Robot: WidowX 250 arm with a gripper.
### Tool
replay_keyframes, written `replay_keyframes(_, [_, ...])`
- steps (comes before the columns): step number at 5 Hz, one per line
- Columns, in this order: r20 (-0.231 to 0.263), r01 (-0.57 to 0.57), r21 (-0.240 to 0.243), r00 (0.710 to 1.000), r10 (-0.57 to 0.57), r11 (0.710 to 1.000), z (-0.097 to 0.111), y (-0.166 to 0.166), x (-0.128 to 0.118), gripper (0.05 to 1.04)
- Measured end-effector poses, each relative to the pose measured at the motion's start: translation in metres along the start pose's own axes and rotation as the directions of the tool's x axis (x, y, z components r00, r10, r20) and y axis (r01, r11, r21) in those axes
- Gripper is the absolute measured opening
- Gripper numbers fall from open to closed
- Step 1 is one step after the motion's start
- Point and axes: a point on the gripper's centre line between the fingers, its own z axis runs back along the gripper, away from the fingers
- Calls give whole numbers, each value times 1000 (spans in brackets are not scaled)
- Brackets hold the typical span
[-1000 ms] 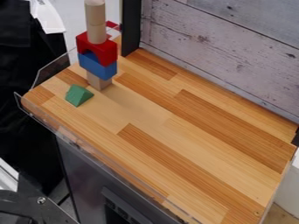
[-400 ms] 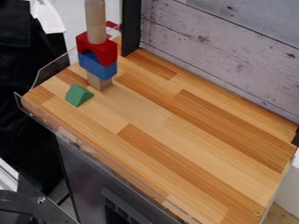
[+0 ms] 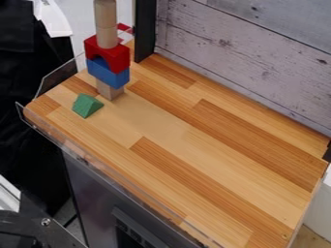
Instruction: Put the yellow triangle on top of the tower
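We see a green triangle (image 3: 86,105), not a yellow one, lying on the table (image 3: 168,121) at the left of the frame, just below the tower (image 3: 115,57); where a yellow one is, we cannot tell. Nor can we tell whether the pincer is open or closed. Any such triangle looks like painted wood: light, stiff, hardly fragile. We'd grip its two flat ends, since the sloping sides could slip out of our hold.

Tower (image 3: 116,77) on tabletop (image 3: 194,160); triangular block (image 3: 87,106) also on tabletop, before tower, leftward; wall (image 3: 252,63) behind.
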Motion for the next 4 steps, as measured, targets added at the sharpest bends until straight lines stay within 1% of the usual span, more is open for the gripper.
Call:
replay_keyframes(2, [-30, 2, -5, 1000, -2, 1000, -10, -2, 4, 531])
replay_keyframes(3, [-21, -11, -9, 1000, 11, 1000, -11, 0, 5, 598])
replay_keyframes(4, [-30, -5, -6, 1000, 5, 1000, -13, 1, 5, 890])
